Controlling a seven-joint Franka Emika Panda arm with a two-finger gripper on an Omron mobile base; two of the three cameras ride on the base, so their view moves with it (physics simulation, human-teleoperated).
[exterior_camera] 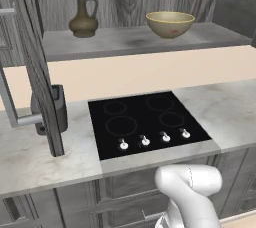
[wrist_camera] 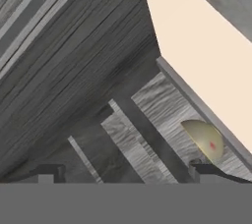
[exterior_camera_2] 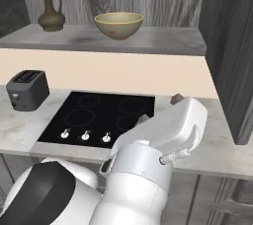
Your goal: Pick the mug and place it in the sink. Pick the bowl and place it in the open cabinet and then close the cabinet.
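The tan-olive bowl [exterior_camera: 170, 24] [exterior_camera_2: 118, 25] stands upright on the grey shelf [exterior_camera: 130, 42] [exterior_camera_2: 158, 39] of the wall cabinet, reddish mark outside. Both cabinet doors are swung open: the left door [exterior_camera: 35, 62] with its silver bar handle, the right door [exterior_camera_2: 232, 46]. In the hand view my gripper [wrist_camera: 128, 175] is open, its fingertips [wrist_camera: 205, 171] far apart with nothing between them. It faces dark woodgrain panels, with the bowl [wrist_camera: 204, 139] at the lower right, apart from the fingers. The mug and the sink are out of view.
A brown narrow-necked jug [exterior_camera: 83, 14] [exterior_camera_2: 51, 9] stands on the shelf left of the bowl. Below lie the black cooktop [exterior_camera: 147, 122] [exterior_camera_2: 99, 118] with knobs and a marble counter [exterior_camera: 225, 112]. A dark toaster [exterior_camera_2: 27, 90] sits left of the cooktop.
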